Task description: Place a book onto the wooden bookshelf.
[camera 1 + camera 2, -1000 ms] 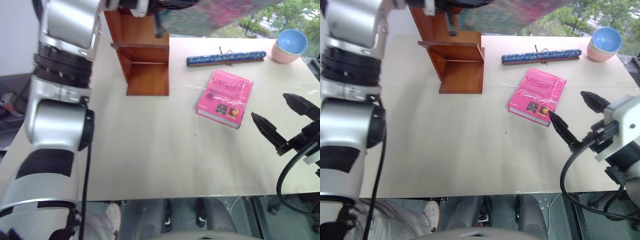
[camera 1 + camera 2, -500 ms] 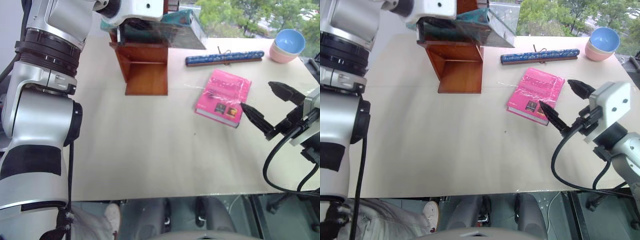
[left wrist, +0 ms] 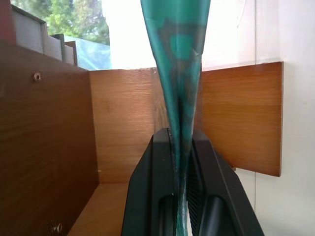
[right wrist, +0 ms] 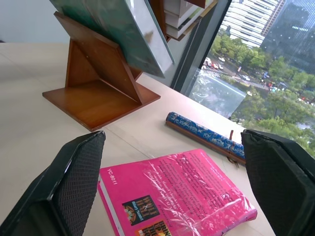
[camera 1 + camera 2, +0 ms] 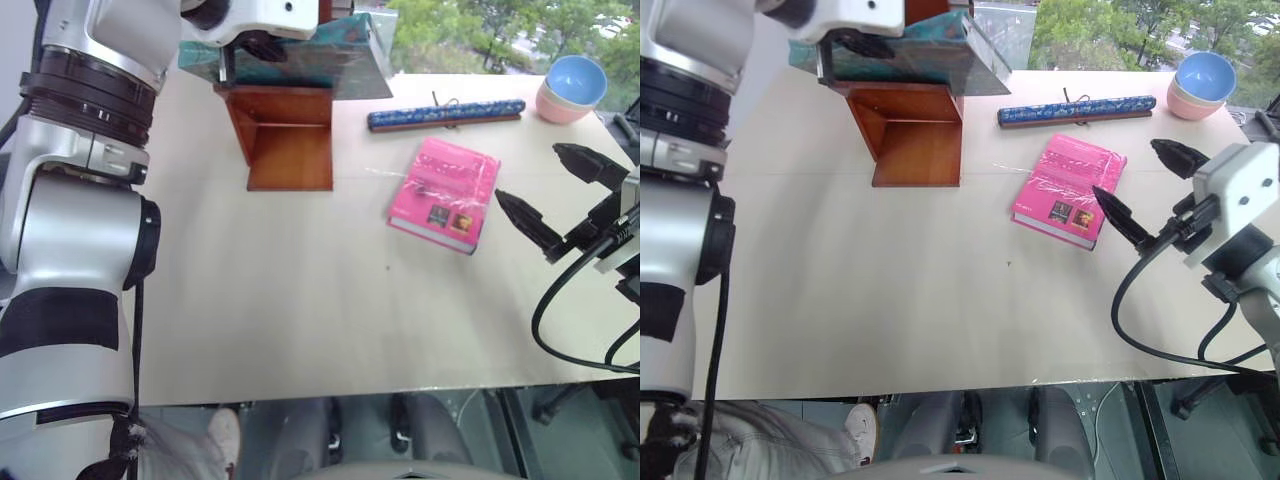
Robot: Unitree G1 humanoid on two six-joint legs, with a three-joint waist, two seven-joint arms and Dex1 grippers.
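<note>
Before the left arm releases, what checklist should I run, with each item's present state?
1. Left gripper shut on the teal-green plastic-wrapped book: ok.
2. Book over the reddish-brown wooden bookshelf: ok.
3. Book resting on a shelf board: cannot tell.
4. Right gripper open and holding nothing: ok.
5. Bright pink book and long blue patterned roll lying apart from the bookshelf: ok.

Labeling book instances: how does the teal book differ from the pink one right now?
The teal-green book is pinched in the left claw and held up over the wooden bookshelf; the pink book lies flat on the table, with the open right claw near it. The teal one looks larger. Both wear shiny clear plastic wrap.
</note>
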